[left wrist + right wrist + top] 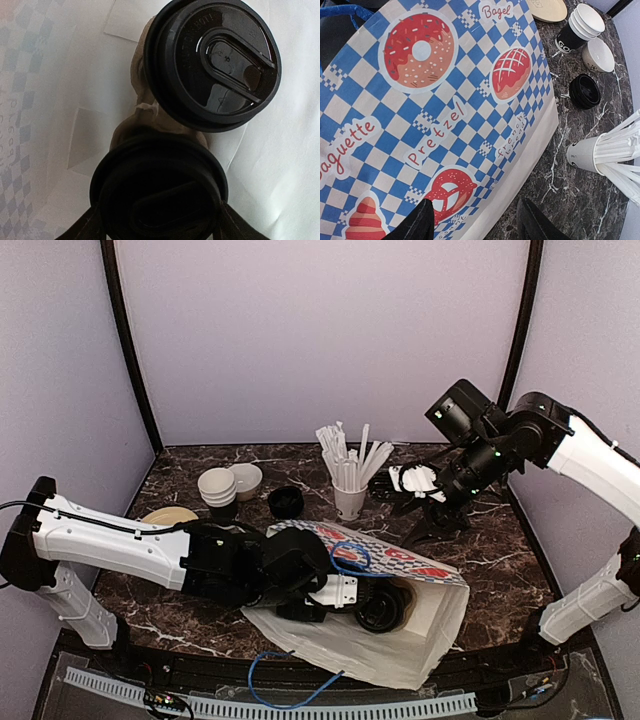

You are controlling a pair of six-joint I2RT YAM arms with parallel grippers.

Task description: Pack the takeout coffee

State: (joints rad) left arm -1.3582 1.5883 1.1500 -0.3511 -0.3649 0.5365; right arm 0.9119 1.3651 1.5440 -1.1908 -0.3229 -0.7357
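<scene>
While left gripper (158, 209) clamps takeout coffee (160, 182) inside bag (350, 652) | right gripper (475, 204) — jaws apart

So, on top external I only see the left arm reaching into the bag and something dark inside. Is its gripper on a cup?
Observer: The left wrist view shows the left gripper with its jaws against both sides of the lid of a takeout coffee; it looks gripped.
Operator: Is that the only cup in there?
Observer: No, a second lidded cup lies deeper in the bag, with both cups in a brown moulded carrier.
Operator: And the right gripper?
Observer: The right wrist view shows the right gripper open and empty, above the bag's printed side.
</scene>
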